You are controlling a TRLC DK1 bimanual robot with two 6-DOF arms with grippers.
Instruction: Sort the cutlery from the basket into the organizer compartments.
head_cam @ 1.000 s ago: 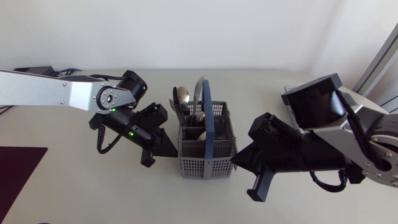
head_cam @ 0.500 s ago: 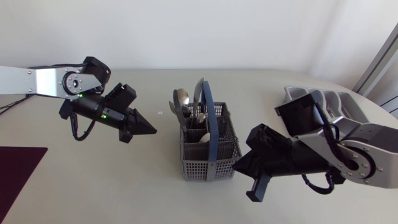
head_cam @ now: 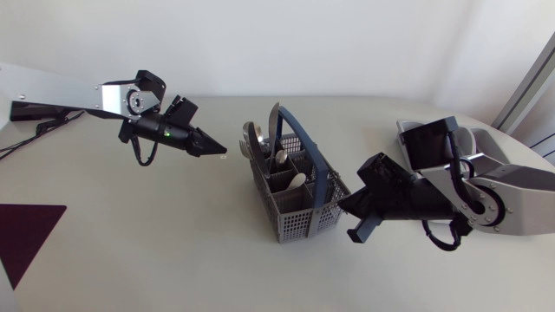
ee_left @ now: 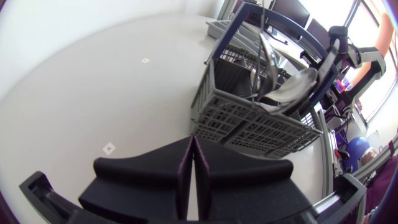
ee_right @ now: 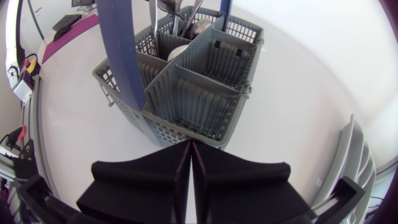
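A grey mesh basket (head_cam: 299, 227) with a blue handle (head_cam: 305, 146) stands mid-table, turned at an angle. Spoons and other cutlery (head_cam: 260, 139) stick up from its far compartments. My left gripper (head_cam: 222, 152) is shut and empty, hovering a short way left of the basket's far corner. In the left wrist view the left gripper (ee_left: 194, 140) points at the basket (ee_left: 249, 127) and its spoons (ee_left: 292, 90). My right gripper (head_cam: 342, 205) is shut and empty, its tip at the basket's right wall. In the right wrist view the right gripper (ee_right: 189, 144) nearly touches the basket (ee_right: 199, 106).
The grey organizer (head_cam: 479, 139) lies at the far right, mostly hidden behind my right arm; its edge (ee_right: 359, 168) shows beside the right gripper. A dark purple mat (head_cam: 26, 230) lies at the table's left front edge.
The basket has shifted right and turned at an angle. My left gripper has pulled away from it toward the back left. My right arm has moved toward the back and lower.
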